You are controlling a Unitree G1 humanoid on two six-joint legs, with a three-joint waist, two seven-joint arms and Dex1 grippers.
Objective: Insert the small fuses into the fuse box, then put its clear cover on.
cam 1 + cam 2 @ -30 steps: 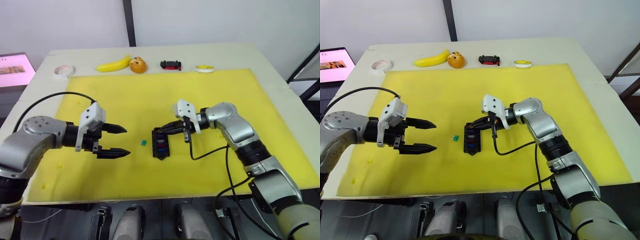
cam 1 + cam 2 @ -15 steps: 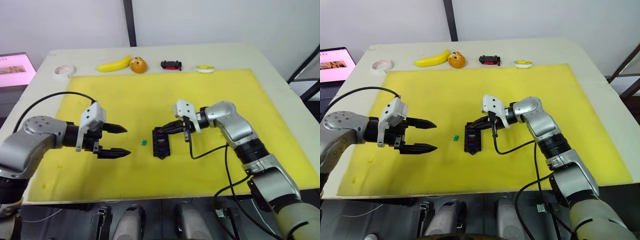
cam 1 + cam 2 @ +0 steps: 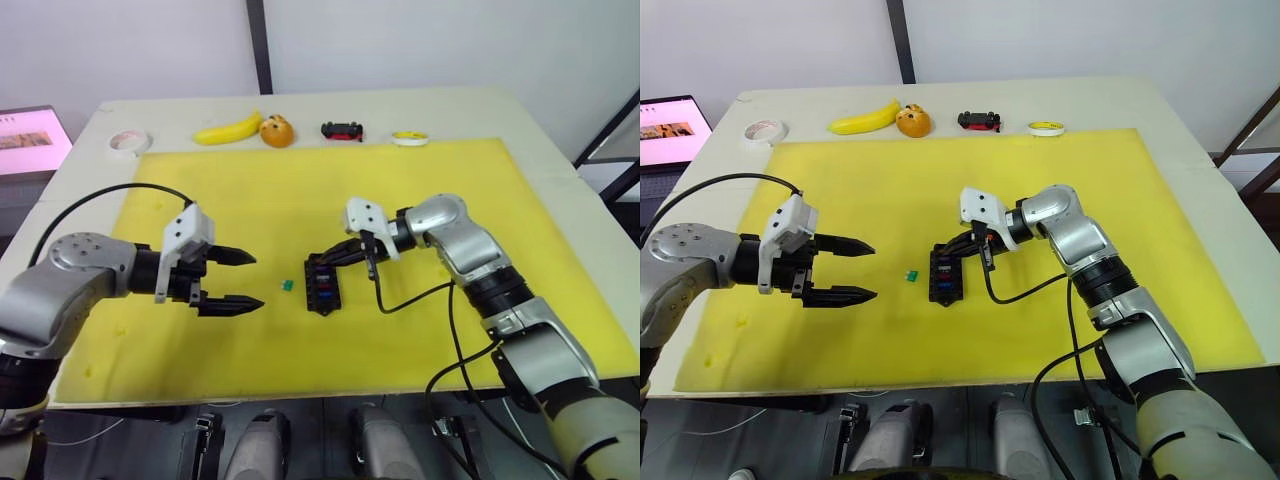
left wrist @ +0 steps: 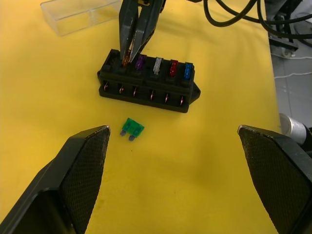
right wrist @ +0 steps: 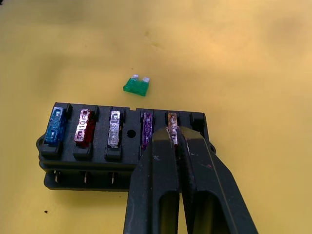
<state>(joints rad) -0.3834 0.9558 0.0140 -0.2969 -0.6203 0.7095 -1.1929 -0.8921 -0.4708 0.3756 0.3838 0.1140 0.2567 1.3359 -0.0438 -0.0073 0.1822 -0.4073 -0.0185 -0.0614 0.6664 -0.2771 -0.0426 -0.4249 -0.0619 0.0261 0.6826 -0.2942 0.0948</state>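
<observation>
The black fuse box lies on the yellow mat with blue, red, pale clear and purple fuses seated in its slots. My right gripper is shut on the amber fuse, which sits in the fifth slot. The end slot beside it is empty. A green fuse lies loose on the mat just beside the box, between it and my left gripper. That gripper hovers open a short way off, nothing between its fingers. The clear cover rests on the mat beyond the box.
A banana, an orange, a black-and-red toy car, a yellow tape roll and a white tape roll line the table's far edge. A screen stands at the far left.
The right arm's elbow has shifted slightly while its fingers stay at the box. The left gripper has not moved.
</observation>
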